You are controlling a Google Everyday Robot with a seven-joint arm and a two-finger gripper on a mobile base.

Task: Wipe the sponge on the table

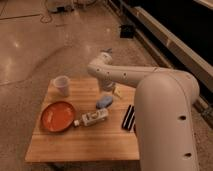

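Note:
The light-blue sponge (104, 102) lies on the wooden table (75, 142), just right of centre and above the lying white bottle. My white arm reaches in from the right and bends down over the table's far side. The gripper (108, 89) hangs from the wrist directly above and slightly behind the sponge, close to it. It does not touch the sponge.
An orange plate (57, 115) sits at the left, with a white cup (61, 85) behind it. A white labelled bottle (92, 118) lies beside the plate. A black ridged object (129, 118) rests at the right, partly behind my arm. A pale tip shows on the gripper.

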